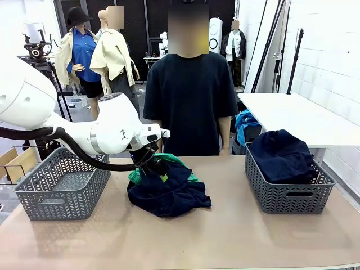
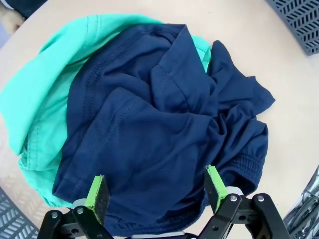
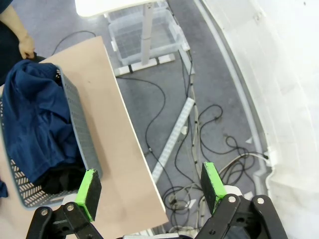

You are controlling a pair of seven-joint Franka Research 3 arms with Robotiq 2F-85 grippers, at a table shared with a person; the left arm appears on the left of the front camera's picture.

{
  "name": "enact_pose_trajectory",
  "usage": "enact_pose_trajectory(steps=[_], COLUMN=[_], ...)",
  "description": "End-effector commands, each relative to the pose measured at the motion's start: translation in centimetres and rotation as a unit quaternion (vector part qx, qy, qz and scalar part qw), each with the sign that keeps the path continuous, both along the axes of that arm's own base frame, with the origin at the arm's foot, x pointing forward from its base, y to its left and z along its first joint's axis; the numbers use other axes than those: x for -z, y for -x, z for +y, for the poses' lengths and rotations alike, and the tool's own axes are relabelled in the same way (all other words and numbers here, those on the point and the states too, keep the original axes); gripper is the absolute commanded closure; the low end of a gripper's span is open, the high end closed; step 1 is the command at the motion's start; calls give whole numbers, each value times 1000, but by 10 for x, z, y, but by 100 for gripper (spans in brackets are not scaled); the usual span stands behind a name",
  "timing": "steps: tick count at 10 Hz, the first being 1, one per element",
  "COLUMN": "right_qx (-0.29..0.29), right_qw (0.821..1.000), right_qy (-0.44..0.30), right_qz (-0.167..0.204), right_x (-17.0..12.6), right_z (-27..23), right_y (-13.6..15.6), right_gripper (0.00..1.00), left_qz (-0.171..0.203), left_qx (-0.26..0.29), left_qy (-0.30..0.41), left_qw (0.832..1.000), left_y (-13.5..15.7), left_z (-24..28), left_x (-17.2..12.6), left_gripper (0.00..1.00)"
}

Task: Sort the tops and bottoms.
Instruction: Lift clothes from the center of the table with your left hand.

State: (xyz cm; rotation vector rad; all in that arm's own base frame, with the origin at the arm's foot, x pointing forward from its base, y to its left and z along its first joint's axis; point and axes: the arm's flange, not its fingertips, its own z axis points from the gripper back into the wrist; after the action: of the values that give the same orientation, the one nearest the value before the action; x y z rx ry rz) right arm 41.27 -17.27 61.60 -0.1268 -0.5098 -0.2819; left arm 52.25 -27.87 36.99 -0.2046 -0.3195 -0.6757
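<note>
Over mid-table, left gripper: jaws spread to full width, nothing in them. Green pads straddle the near hem of the navy garment; can't tell whether they touch the cloth.
Left arm: comes in from the table's left side with the wrist tipped down over the pile. Reads as the setup for a top-down pinch.
Navy garment: crumpled on top of the pile, mid-table and nearer the far edge. It's the top layer, so it's the logical first pick.
Green garment: under the navy one, showing on one side of it in the left wrist view. Pinned by the navy, which is probably why it isn't the target yet.
Right gripper: also wide open and empty. It hangs past the table's right edge over floor cables, likely parked clear of the left arm.
Right basket: at the table's right end. Navy heap is piled above the rim with something black below it, so this looks like one category's bin already in use.
Left basket: at the table's left end, mesh floor visible. Presumably the other category's bin.
Person: stands at the far edge behind the pile, one hand near the right basket's far corner.
Risk: a pinch on the folded hem may catch two layers or drag the green along.
</note>
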Motion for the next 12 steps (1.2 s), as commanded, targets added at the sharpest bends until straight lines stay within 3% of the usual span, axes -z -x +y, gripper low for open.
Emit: enact_pose_trajectory(steps=[1, 2, 7, 12], right_qx=[-2, -2, -2, -2], right_qw=[1000, 1000, 1000, 1000], right_qy=[-2, -2, -2, -2], right_qz=[3, 3, 3, 3], right_x=[0, 0, 0, 0], right_z=[-1, -1, -1, -1], right_y=[0, 0, 0, 0], right_gripper=[0, 0, 0, 0], left_qz=[-12, -20, -25, -23], left_qx=[-7, -3, 6, 1], left_qy=[-19, -27, -66, -61], left_qw=[1000, 999, 998, 998], left_y=[1, 4, 5, 7], left_z=[-2, -5, -11, -7], left_x=[6, 9, 22, 12], left_gripper=[0, 8, 99, 100])
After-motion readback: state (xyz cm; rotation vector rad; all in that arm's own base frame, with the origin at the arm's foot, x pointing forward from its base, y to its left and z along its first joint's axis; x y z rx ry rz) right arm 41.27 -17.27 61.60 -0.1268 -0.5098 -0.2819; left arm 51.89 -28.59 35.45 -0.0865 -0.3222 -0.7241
